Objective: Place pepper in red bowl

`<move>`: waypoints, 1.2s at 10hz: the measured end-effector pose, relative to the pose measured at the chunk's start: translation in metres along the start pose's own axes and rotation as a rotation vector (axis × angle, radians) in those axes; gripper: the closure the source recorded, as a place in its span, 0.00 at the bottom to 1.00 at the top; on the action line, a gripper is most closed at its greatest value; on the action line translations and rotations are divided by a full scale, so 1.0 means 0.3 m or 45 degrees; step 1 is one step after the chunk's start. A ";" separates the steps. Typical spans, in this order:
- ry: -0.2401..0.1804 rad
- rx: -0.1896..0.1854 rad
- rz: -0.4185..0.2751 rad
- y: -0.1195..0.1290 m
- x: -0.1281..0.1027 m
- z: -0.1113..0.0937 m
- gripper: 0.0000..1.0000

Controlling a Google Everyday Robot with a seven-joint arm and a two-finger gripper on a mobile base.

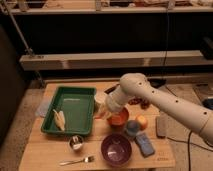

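The red bowl (120,120) sits on the wooden table, right of the green tray. My white arm reaches in from the right and bends down over it. My gripper (104,111) is at the bowl's left rim, between the bowl and the tray. The pepper does not show on its own. It is either hidden by the gripper or blends with the orange inside of the bowl.
The green tray (75,102) holds a pale yellow ribbed item (60,119). A purple bowl (116,148), a fork (77,161) and a small metal cup (76,143) lie in front. An orange ball (142,121), blue items (145,144) and a dark flat item (161,126) are at the right.
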 end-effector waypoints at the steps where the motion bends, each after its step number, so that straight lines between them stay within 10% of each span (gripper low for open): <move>1: 0.004 -0.002 0.002 0.001 0.009 -0.005 1.00; 8: 0.011 -0.022 0.122 0.044 0.109 -0.020 0.59; 12: 0.010 -0.023 0.121 0.043 0.107 -0.017 0.59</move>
